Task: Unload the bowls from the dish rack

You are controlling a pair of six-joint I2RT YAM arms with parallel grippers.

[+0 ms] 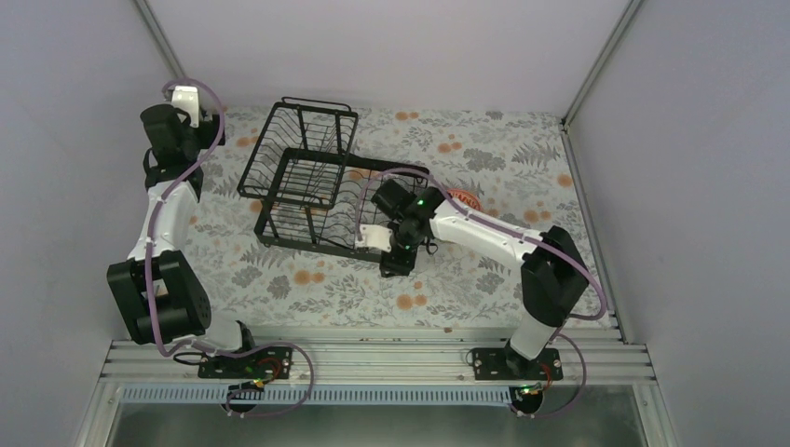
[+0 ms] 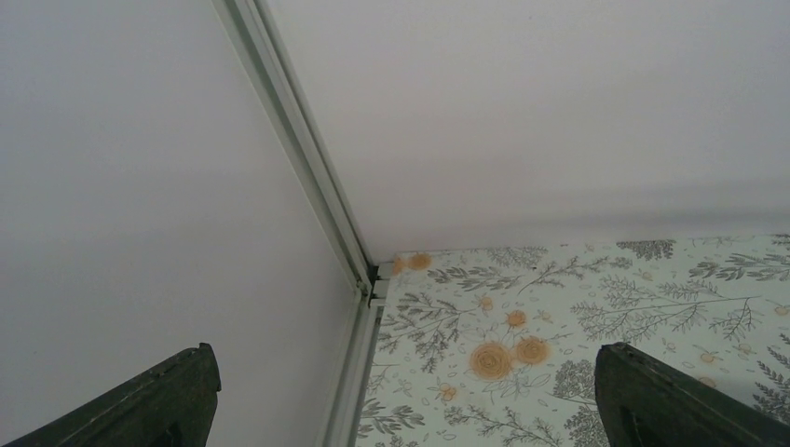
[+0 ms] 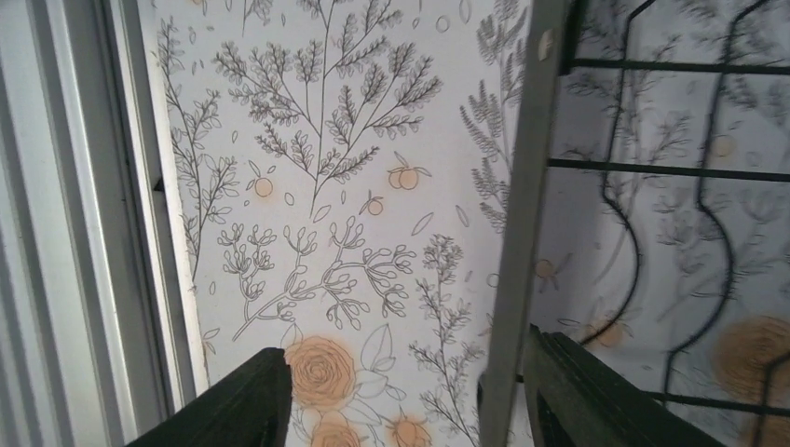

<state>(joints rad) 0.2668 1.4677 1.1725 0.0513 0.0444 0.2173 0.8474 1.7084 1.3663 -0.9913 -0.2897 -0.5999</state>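
Note:
The black wire dish rack (image 1: 307,186) stands mid-table, its taller basket section at the far end. No bowl shows inside it. The white bowl with red-orange pattern (image 1: 463,199) sits on the table right of the rack, partly hidden behind my right arm. The pale green and plain white bowls are out of view. My right gripper (image 1: 394,259) is at the rack's near right corner. In the right wrist view it (image 3: 410,391) is open, and a rack frame bar (image 3: 520,205) stands between the fingers, close to the right finger (image 3: 596,391). My left gripper (image 1: 186,97) is open and empty at the back left corner, also in the left wrist view (image 2: 405,400).
The floral tablecloth (image 1: 484,158) covers the table. Grey walls with aluminium corner posts (image 2: 307,158) close in the back and sides. A metal rail (image 1: 373,358) runs along the near edge by the arm bases.

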